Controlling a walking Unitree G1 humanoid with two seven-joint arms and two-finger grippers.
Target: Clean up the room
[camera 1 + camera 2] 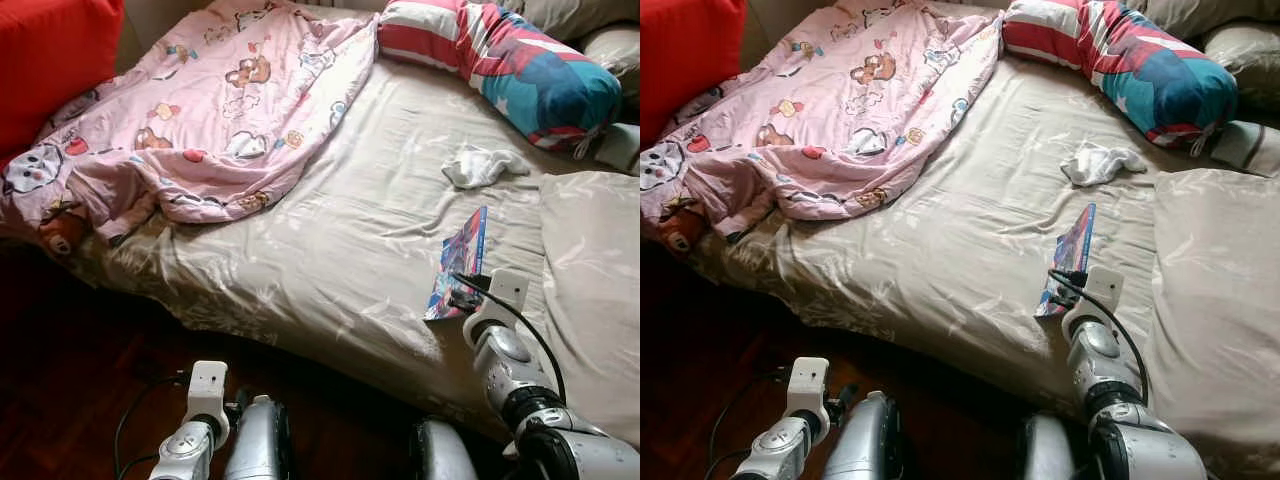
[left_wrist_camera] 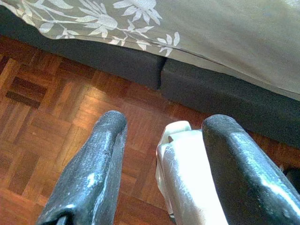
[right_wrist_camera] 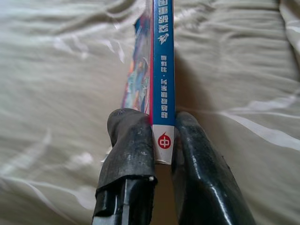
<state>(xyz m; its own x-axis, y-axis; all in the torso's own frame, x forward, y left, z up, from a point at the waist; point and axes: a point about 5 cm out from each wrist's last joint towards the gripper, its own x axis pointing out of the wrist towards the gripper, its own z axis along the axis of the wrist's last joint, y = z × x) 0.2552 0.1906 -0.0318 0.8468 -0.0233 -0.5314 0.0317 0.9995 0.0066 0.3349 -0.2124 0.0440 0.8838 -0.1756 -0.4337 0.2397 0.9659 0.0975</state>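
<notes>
Your right gripper [image 3: 161, 140] is clamped on the blue book [image 1: 458, 262], on edge on the beige bed [image 1: 330, 230]; left gripper [image 2: 161, 154], fingers apart, hangs over parquet floor [image 2: 42, 122]. Pink duvet [image 1: 200, 110] lies far left.

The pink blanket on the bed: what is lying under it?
The pink blanket lies crumpled on the beige sheet; a printed bear shows at its lower corner. Whatever lies beneath is covered. The right pincer grips a book elsewhere.
</notes>
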